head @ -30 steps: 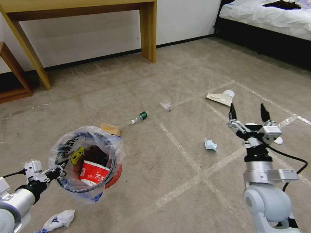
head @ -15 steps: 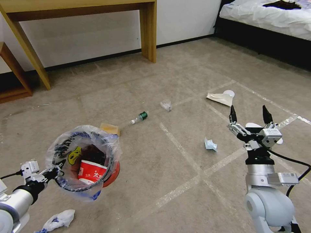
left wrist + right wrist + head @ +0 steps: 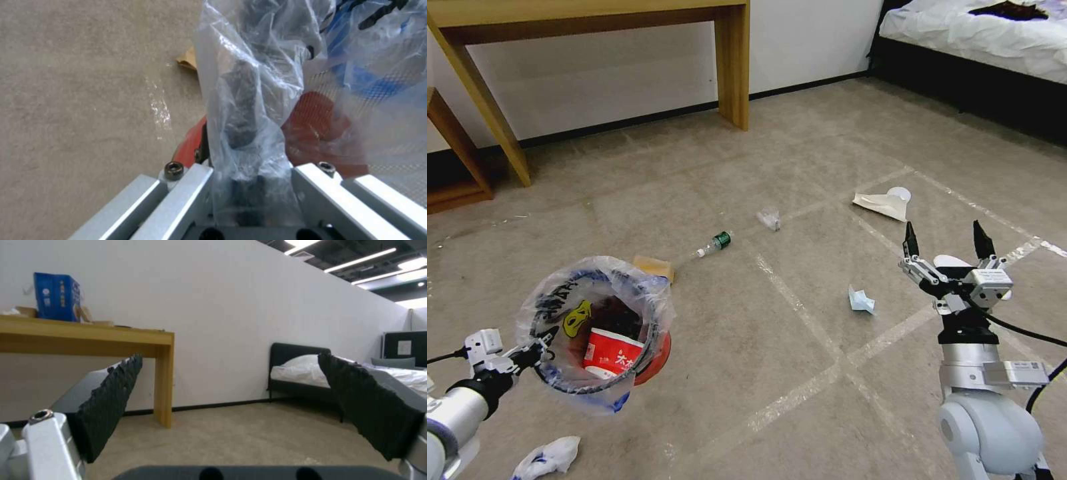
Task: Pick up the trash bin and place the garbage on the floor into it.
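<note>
One red cup sits in the bin [image 3: 602, 333] (held up at its rim by the left tool [image 3: 527, 355]). The right tool [image 3: 946, 241] hangs open, empty. A bottle [image 3: 712, 244], tissues [image 3: 860, 299] and wrappers [image 3: 769, 217] wait on the floor [image 3: 774, 347].

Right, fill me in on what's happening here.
The robot is clearing litter off a taped carpet floor. Its left gripper is shut on the rim of the red trash bin, holding it by the edge with its clear liner; a red cup already lies inside. The right gripper hangs open above the floor, empty. A small bottle, a crumpled white tissue, a tan paper bag and a white wrapper lie on the carpet.
</note>
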Tool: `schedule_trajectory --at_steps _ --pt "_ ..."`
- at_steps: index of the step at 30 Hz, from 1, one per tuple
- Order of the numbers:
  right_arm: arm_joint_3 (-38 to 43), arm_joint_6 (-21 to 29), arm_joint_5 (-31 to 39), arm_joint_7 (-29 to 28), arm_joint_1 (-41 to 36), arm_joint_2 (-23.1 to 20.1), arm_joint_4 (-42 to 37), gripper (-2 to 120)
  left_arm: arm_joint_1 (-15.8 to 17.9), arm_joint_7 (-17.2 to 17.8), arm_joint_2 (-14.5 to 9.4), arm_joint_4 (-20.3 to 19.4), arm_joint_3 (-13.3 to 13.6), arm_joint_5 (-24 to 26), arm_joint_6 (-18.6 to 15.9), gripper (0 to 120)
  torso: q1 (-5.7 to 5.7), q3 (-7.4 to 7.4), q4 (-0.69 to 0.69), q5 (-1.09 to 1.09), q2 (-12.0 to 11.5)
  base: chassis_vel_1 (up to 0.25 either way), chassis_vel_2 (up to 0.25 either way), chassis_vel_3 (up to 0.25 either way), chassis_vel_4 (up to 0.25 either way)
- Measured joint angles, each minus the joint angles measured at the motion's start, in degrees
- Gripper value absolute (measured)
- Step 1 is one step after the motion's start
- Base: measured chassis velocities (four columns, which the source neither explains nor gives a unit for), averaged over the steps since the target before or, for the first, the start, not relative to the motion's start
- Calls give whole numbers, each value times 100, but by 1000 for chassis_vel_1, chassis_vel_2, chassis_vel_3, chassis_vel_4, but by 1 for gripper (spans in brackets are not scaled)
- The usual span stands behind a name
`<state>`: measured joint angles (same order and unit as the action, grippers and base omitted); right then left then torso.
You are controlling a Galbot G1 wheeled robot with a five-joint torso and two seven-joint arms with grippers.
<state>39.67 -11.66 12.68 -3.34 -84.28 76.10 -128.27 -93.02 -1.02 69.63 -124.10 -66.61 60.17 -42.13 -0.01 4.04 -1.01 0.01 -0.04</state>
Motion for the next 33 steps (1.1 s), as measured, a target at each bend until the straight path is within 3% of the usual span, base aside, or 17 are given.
schedule_trajectory --at_steps 10,33 --pt "32 1 11 1 -10 1 15 100 12 -2 70 26 79 -57 0 1 0 0 0 0 0 -87 81 76 -81" --pt "-46 38 -89 97 82 33 204 100 155 -13 -142 315 82 3 -1 1 0 0 0 0 0 -75 78 74 -74"
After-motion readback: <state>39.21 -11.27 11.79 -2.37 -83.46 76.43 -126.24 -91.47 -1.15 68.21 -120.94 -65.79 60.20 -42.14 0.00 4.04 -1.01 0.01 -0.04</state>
